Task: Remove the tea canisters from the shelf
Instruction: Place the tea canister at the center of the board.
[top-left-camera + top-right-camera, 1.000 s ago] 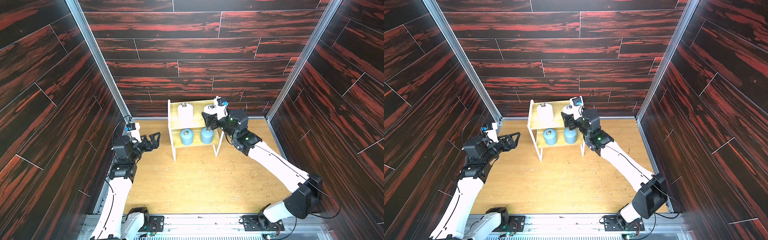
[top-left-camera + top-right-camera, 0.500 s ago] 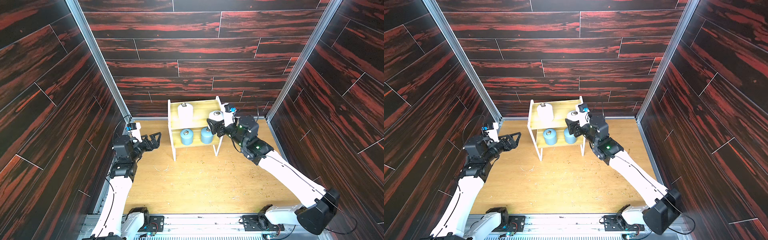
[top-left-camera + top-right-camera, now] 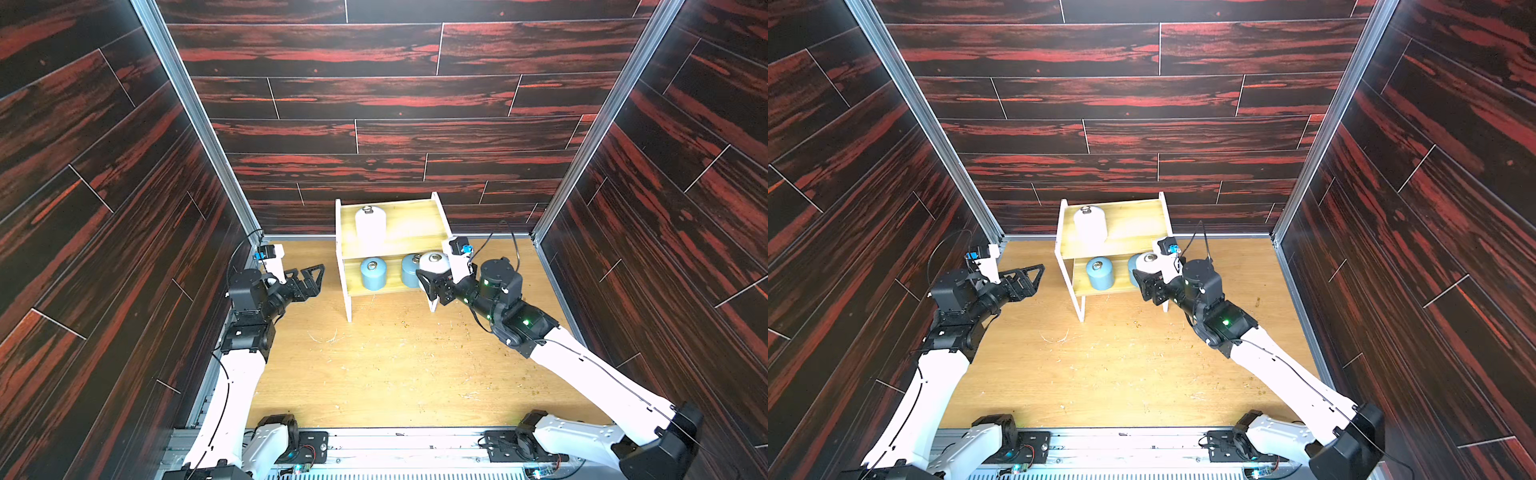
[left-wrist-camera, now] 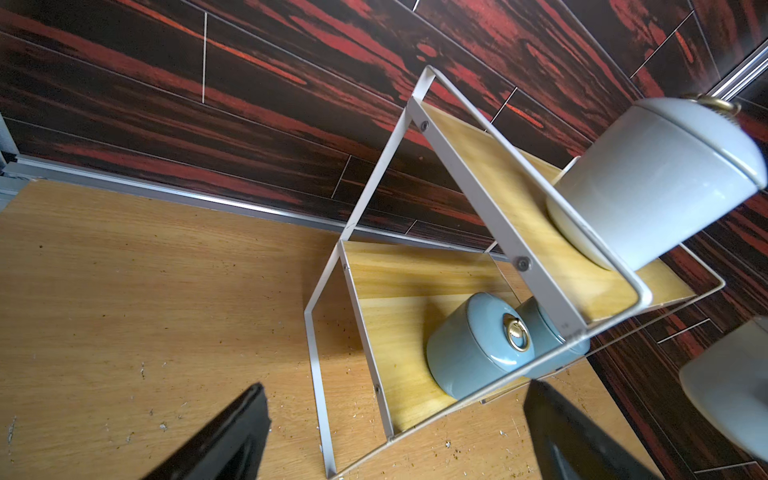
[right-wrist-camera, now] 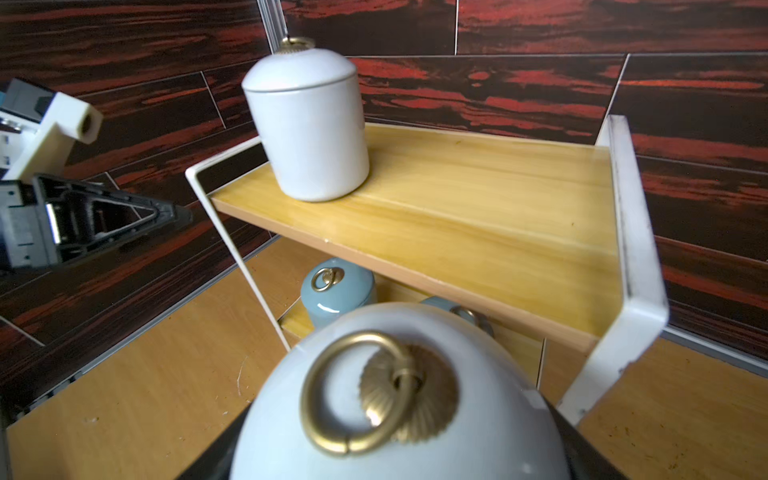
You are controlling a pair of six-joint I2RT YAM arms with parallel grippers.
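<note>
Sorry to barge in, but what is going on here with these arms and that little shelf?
The right end effector is shut on a white cylindrical tea canister with a brass ring, held just in front of the two-tier wooden shelf. Another white canister stands on the top board, two light blue canisters on the lower. The left end effector is open and empty.
</note>
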